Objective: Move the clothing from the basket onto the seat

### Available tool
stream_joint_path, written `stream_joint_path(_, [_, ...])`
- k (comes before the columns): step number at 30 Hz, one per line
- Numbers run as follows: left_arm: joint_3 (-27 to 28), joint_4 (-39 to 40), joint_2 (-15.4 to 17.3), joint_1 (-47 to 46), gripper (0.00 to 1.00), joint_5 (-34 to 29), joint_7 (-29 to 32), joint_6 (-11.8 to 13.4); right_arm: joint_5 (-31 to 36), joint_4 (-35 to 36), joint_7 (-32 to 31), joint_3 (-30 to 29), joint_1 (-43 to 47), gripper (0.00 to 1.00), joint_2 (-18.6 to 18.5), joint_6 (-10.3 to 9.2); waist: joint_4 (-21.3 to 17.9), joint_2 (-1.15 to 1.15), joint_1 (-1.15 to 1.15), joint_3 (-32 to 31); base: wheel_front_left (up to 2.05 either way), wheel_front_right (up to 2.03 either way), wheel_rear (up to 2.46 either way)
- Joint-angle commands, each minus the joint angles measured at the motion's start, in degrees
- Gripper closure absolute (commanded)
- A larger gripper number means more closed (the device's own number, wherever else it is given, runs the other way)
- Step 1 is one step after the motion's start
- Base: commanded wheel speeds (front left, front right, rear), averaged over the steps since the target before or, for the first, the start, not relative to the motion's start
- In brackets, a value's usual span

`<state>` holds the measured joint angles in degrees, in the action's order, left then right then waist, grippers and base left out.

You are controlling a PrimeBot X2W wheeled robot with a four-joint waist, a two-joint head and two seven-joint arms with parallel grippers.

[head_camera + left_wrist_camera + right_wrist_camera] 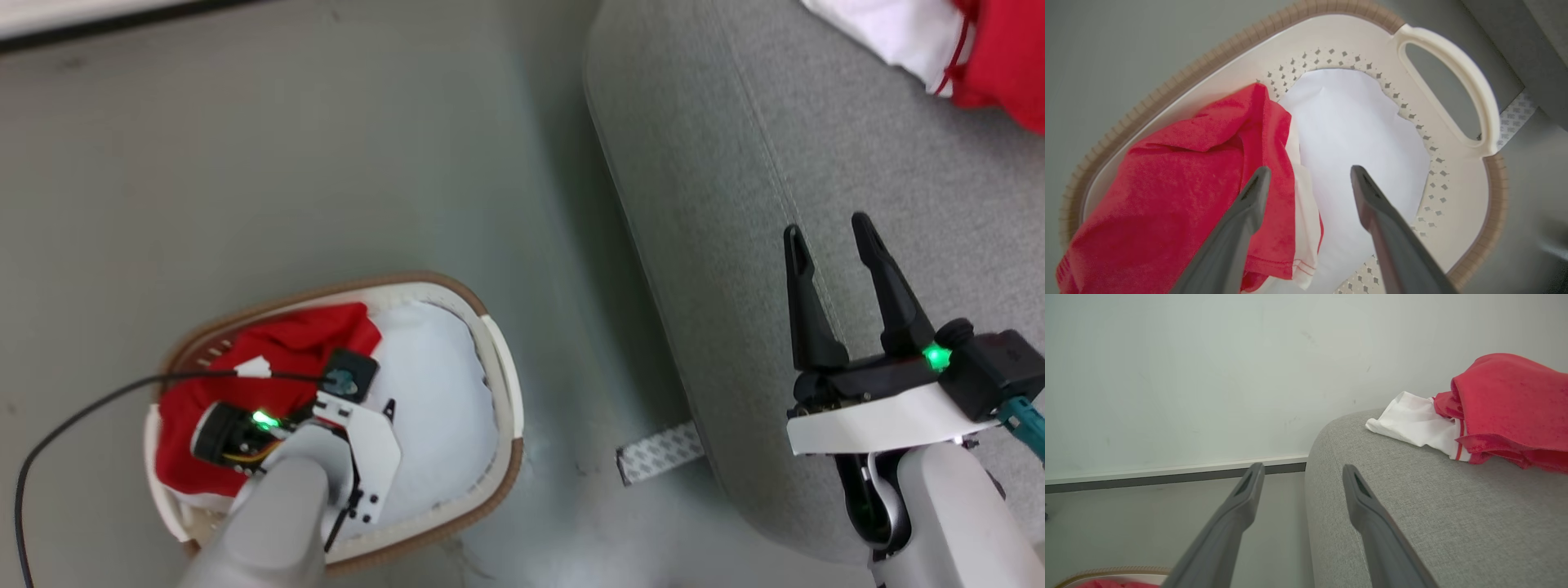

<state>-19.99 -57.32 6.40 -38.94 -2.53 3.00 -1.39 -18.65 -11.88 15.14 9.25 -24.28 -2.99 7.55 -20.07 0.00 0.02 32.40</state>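
L gripper (1310,169) is down in the basket (500,359), fingers spread wide, holding nothing. One finger is over the red cloth (1180,175), the other over a white layer (1347,130). R gripper (826,226) is above the seat (735,204), fingers apart, empty. More red clothes (1008,65) & a white piece (890,28) lie on the seat's far end.

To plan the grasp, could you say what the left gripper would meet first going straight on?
The left gripper would likely meet the edge of the red garment, or the white layer beside it; depth is unclear.
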Motion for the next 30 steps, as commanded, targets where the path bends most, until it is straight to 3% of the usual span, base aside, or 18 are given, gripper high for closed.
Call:
stream_joint_path(1, [0.0,-0.6,0.6,-1.1,0.00,-0.6,0.2,0.4,-0.8,0.4,0.0,0.1,-1.0,0.00,0.1,-0.13,-2.5,0.00,-0.02,4.0,0.00,0.00,0.00])
stream_joint_path(11, [-2.0,-7.2,5.1,-9.2,0.00,-3.8,2.0,5.3,-3.1,3.3,0.0,1.3,-3.9,0.00,0.1,-0.13,-4.6,0.00,-0.02,12.3,0.00,0.00,0.00])
stream_joint_path(17, [-2.7,-10.0,6.4,-12.8,0.00,-4.0,2.4,5.5,-3.4,3.9,0.0,1.6,-4.7,0.00,0.1,-0.13,-4.9,0.00,-0.02,15.8,0.00,0.00,0.00])
stream_joint_path(18, [-2.8,-10.4,6.3,-13.1,0.17,-3.9,2.2,5.6,-3.5,4.0,0.0,1.5,-4.9,0.00,0.1,-0.13,-4.9,0.00,-0.02,16.1,0.00,0.00,0.00])
stream_joint_path(19, [-3.0,-10.6,6.2,-13.4,0.68,-3.9,1.8,5.5,-3.4,4.1,0.0,1.4,-4.9,0.00,0.1,-0.13,-4.8,0.00,-0.02,16.2,0.00,0.00,0.00])
stream_joint_path(20, [-3.1,-10.9,6.2,-13.8,1.00,-3.9,1.5,5.7,-3.4,4.0,0.0,1.2,-4.9,0.00,0.1,-0.13,-4.8,0.00,-0.02,16.4,0.00,0.00,0.00])
stream_joint_path(30, [0.2,-12.2,0.8,-11.1,1.00,2.4,-5.1,5.9,-1.8,1.8,0.0,0.3,-2.7,0.00,0.1,-0.13,-0.1,0.00,-0.02,9.9,0.00,0.00,0.00])
